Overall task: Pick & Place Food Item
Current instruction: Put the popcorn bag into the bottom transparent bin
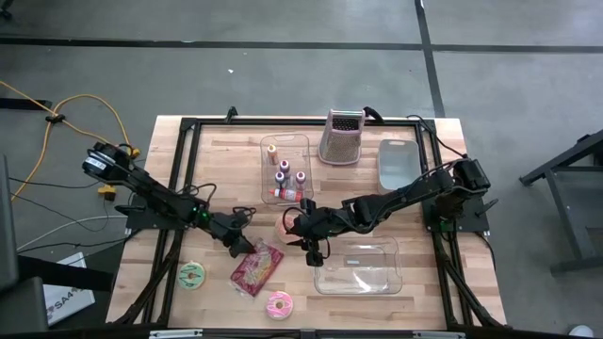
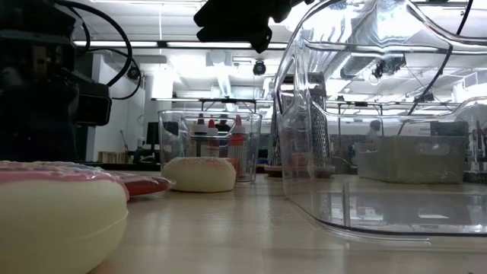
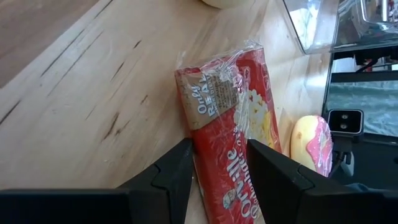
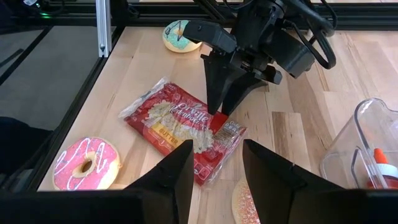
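- Two dark arms reach toward the middle of the wooden tabletop [image 1: 443, 282], the left one from the left edge and the right one from the right edge.
- Left gripper [image 4: 219, 111] stands over one end of the red popcorn bag [image 4: 181, 129]; in the left wrist view its two fingers [image 3: 173, 177] straddle the bag's end, one on each side. Whether they are actually pressing the wrapper cannot be told, so the grip is uncertain.
- The popcorn bag [image 1: 256, 267] lies flat on the tabletop, left of centre near the front, just left of the clear empty tray [image 1: 360, 267].
- Right gripper [image 1: 311, 247] hovers above the tabletop, between the bag and the clear tray, with its fingers [image 4: 177, 171] spread apart and nothing between them.
- A pale round bun [image 2: 201, 174] sits on the wood just beside the right gripper, in front of the clear bin [image 1: 286, 168] of small bottles.
- A pink-frosted donut [image 1: 279, 304] lies near the front edge, and a green-frosted donut [image 1: 192, 275] lies to the left of the bag.
- A metal box grater [image 1: 341, 137] stands at the back of the tabletop, with a grey open container [image 1: 397, 165] to its right.
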Tool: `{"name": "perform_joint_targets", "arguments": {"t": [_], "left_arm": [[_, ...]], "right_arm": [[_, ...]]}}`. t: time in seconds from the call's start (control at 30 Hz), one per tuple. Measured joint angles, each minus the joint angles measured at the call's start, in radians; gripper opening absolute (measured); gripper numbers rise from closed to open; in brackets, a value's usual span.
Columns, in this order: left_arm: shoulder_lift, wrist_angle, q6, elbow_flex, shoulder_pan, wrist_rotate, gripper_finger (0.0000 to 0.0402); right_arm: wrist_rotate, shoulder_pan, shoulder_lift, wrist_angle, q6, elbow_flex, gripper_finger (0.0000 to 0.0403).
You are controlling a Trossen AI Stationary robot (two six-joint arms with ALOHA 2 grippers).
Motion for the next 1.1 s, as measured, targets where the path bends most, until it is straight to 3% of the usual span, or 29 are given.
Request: {"name": "perform_joint_targets", "arguments": {"t": [1.1], "left_arm": [[0.033, 0.045, 0.036, 0.0, -0.011, 0.045, 0.0146]], "right_arm": [[0.0, 0.0, 0.0, 0.0, 0.0, 0.0, 0.0126]]}}
